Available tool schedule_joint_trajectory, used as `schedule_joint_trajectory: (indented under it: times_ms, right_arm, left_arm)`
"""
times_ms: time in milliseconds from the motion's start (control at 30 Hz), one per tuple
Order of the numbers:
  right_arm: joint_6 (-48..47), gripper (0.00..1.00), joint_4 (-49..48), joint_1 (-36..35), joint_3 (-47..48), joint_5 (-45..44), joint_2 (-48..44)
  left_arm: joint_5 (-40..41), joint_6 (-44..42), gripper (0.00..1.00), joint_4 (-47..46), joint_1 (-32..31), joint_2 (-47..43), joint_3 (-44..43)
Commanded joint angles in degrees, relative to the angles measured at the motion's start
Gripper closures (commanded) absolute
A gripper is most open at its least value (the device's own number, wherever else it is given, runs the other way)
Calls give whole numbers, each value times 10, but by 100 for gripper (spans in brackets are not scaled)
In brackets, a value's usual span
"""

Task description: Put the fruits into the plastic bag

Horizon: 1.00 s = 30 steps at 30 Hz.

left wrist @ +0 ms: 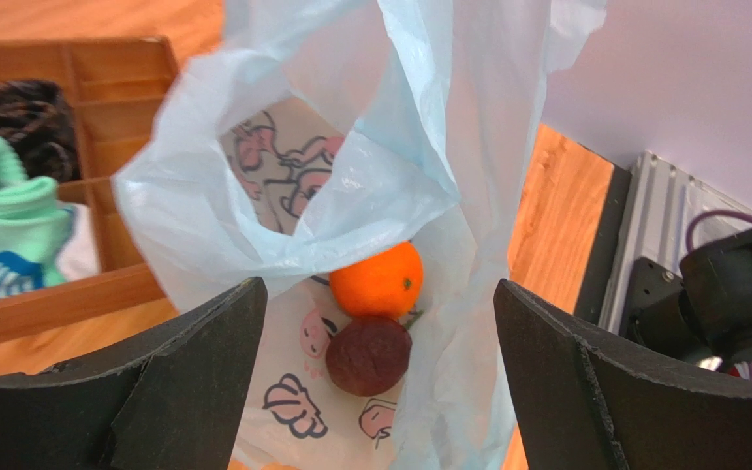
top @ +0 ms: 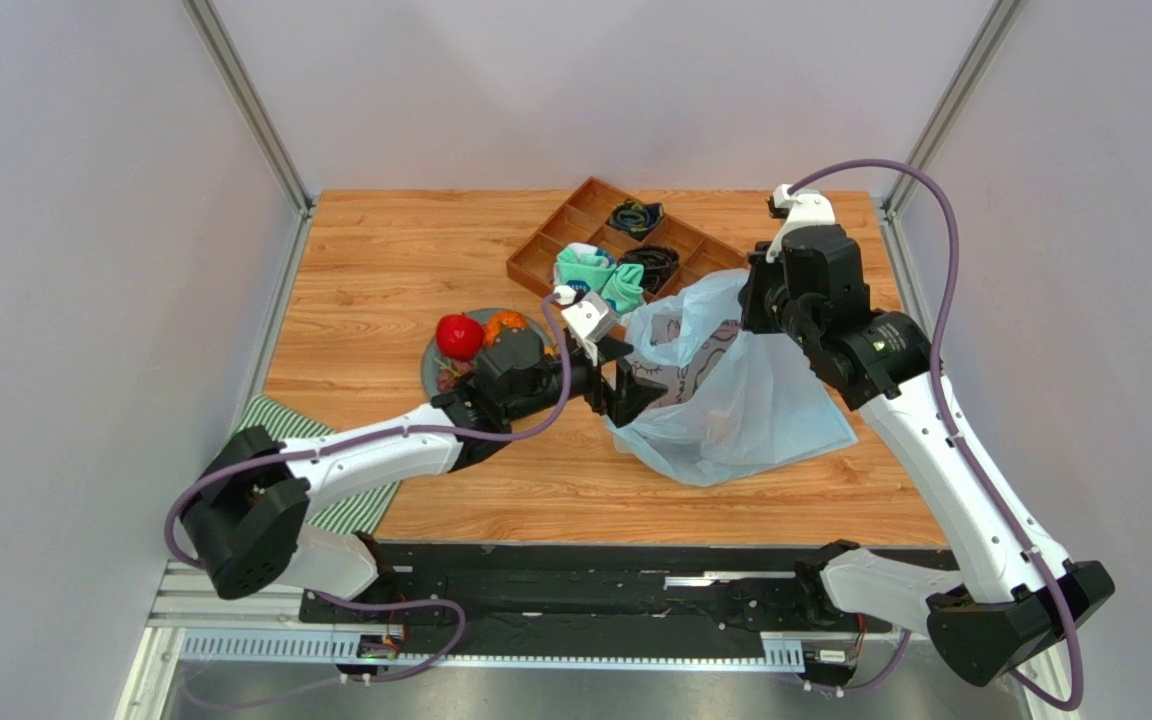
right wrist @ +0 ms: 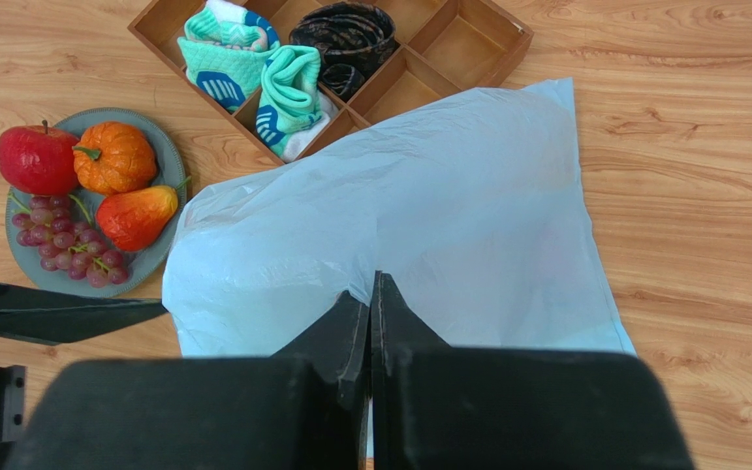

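The light-blue plastic bag [top: 732, 390] lies mid-table with its mouth held up. My right gripper [right wrist: 370, 289] is shut on the bag's upper edge [right wrist: 400, 196]; in the top view it [top: 760, 300] holds that edge raised. My left gripper [left wrist: 378, 294] is open and empty at the bag's mouth [top: 620, 383]. An orange [left wrist: 382, 279] and a dark purple fruit [left wrist: 368, 354] lie inside the bag, beyond the open jaws. A red apple [right wrist: 35, 159], a ribbed orange fruit [right wrist: 115, 157], a red-orange fruit [right wrist: 135, 217] and a grape bunch [right wrist: 61, 250] sit on the grey plate [right wrist: 169, 186].
A wooden tray [top: 552, 248] with teal cloth items [right wrist: 252, 69] and dark cords stands behind the bag. A green-striped cloth [top: 274, 420] lies at the front left under the left arm. The plate [top: 432, 368] is left of the bag, partly hidden by the left arm.
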<state>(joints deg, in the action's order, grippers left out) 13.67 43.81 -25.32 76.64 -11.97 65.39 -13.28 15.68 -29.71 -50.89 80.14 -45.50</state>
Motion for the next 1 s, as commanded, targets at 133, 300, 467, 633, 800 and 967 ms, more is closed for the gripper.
schedule_joint_trajectory:
  times_ms: [133, 300, 467, 633, 800, 967]
  right_arm:
    - [-3, 100, -21, 2, 0, -8, -11]
    - [-3, 100, -21, 2, -1, -8, -11]
    - [-2, 100, -21, 1, -1, -5, -11]
    - [-1, 100, -21, 1, -3, -5, -10]
    - [-2, 100, -22, 1, -3, -3, -9]
    - [-2, 100, -22, 2, -3, -4, -9]
  left_arm:
    - [41, -40, 4, 25, 41, -112, 35]
    - [75, 19, 4, 43, 119, -151, 81]
    - [276, 65, 3, 219, 158, -158, 66]
    - [292, 119, 7, 273, 222, -145, 84]
    - [279, 124, 23, 262, 268, -122, 104]
    - [259, 127, 33, 272, 292, -83, 93]
